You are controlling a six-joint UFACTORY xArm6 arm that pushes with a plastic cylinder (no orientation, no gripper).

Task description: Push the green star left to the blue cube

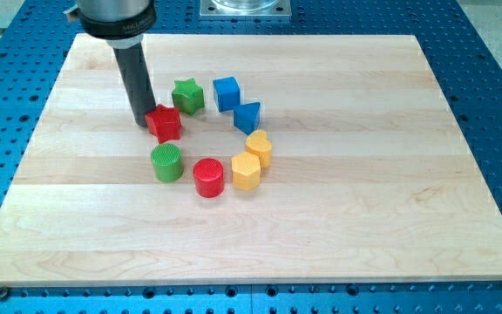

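Observation:
The green star (188,95) lies on the wooden board (364,192), just left of the blue cube (226,92), with a small gap between them. My tip (144,122) touches the board at the left side of the red star (165,122), below and left of the green star. The rod rises to the view's top left.
A blue triangular block (247,116) lies below right of the blue cube. A yellow heart-like block (259,148), a yellow hexagon (246,172), a red cylinder (208,178) and a green cylinder (167,163) complete a ring of blocks. A blue perforated table surrounds the board.

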